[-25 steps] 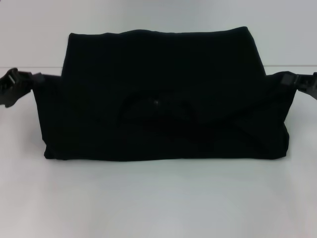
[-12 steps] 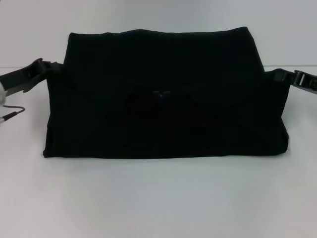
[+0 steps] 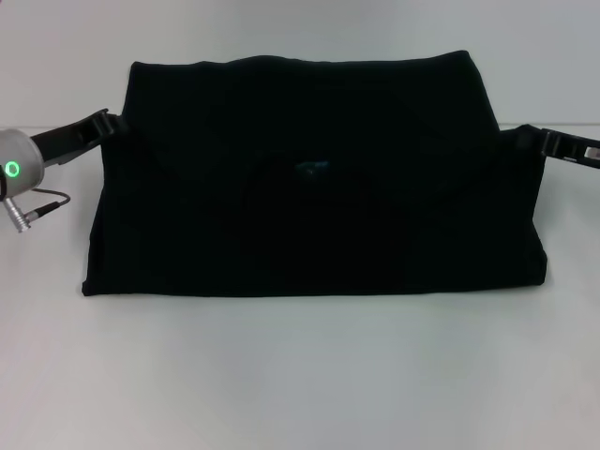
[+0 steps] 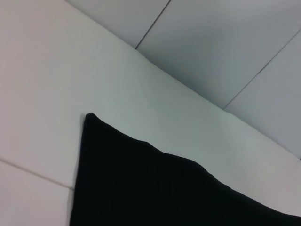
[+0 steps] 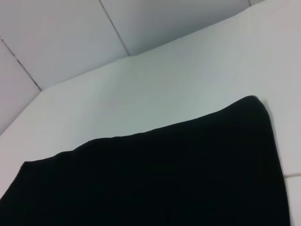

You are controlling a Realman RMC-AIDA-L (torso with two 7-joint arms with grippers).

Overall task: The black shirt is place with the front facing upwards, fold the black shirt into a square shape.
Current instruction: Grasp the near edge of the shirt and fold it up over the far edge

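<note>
We see the large plain black cloth shirt (image 3: 309,178) lying partly folded at the middle of the white table (image 3: 300,375), its near edge a straight fold running from eight o'clock to four o'clock in the head view. The far edge lies flat towards twelve o'clock, narrower than the near one, so the cloth forms a broad trapezoid. A small bluish mark (image 3: 309,169) shows near the cloth's centre; we cannot make out any lettering.

At nine o'clock the left gripper (image 3: 103,125) meets the shirt's left upper edge, its grey wrist with a green ring light (image 3: 12,170) behind it. At three o'clock the right gripper (image 3: 530,139) meets the right upper edge. Both grippers' tips sit against the dark cloth, and both pincers are nearly shut, holding the fabric.

The left wrist view shows a pointed corner of the shirt (image 4: 141,188) on the table, with pale wall panels (image 4: 225,42) beyond. The right wrist view shows another rounded corner of the shirt (image 5: 164,179).
</note>
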